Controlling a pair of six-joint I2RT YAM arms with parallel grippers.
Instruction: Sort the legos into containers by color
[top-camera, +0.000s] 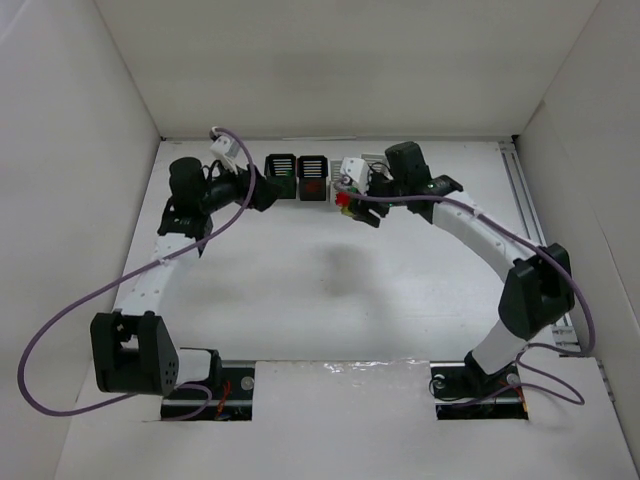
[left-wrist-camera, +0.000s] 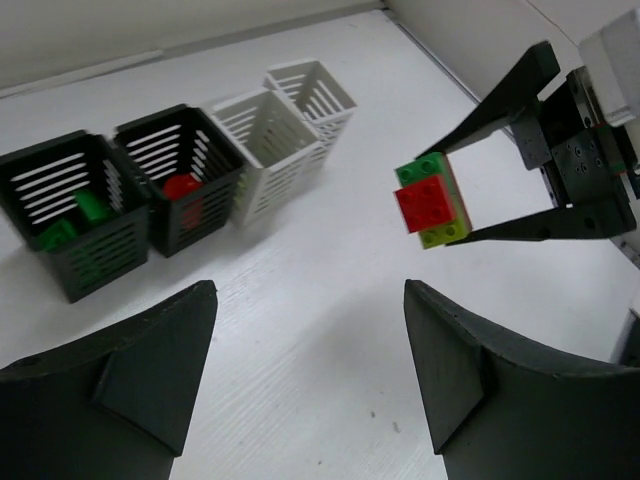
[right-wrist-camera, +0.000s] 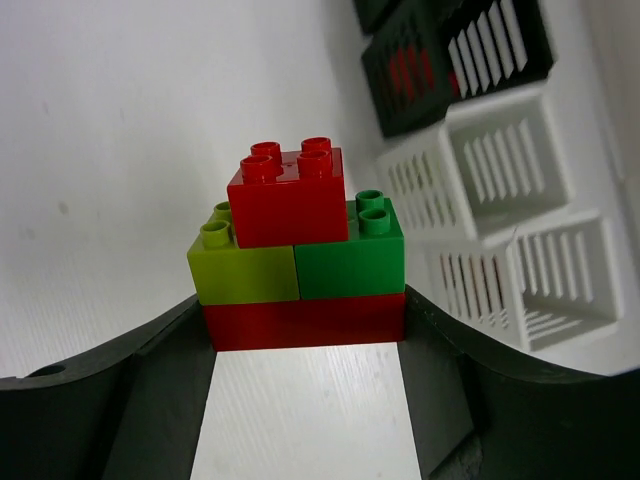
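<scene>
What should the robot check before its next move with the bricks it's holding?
1. Right tool gripping the brick stack: ok.
2. Left tool open and facing the stack: ok.
3. Stack is one colour only: not ok; red, green and yellow-green bricks are joined.
4. Black basket with green bricks and black basket with a red brick in plain view: ok.
5. White basket beside it and end white basket free for other colours: ok, both look empty.

Top view high, looking down, wrist views low, close, sharing the baskets (left-wrist-camera: 275, 165)
</scene>
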